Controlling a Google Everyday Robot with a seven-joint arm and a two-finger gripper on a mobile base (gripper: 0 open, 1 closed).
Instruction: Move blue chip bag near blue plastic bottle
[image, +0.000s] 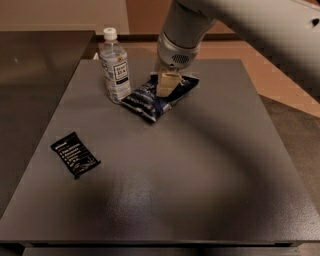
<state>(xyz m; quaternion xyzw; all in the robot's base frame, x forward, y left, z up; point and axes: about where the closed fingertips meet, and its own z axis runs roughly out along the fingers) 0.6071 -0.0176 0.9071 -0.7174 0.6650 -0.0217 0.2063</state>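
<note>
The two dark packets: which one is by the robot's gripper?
The big blue chip bag, beside the bottle; the gripper is on it. The small black wrapper lies apart.

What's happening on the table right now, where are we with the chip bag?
The robot's gripper is down on the far end of the blue chip bag, at the back of the grey table. The bag lies just right of the upright water bottle, one corner close to the bottle's base; whether they touch is unclear. A small black bar wrapper lies apart, near the left edge.
</note>
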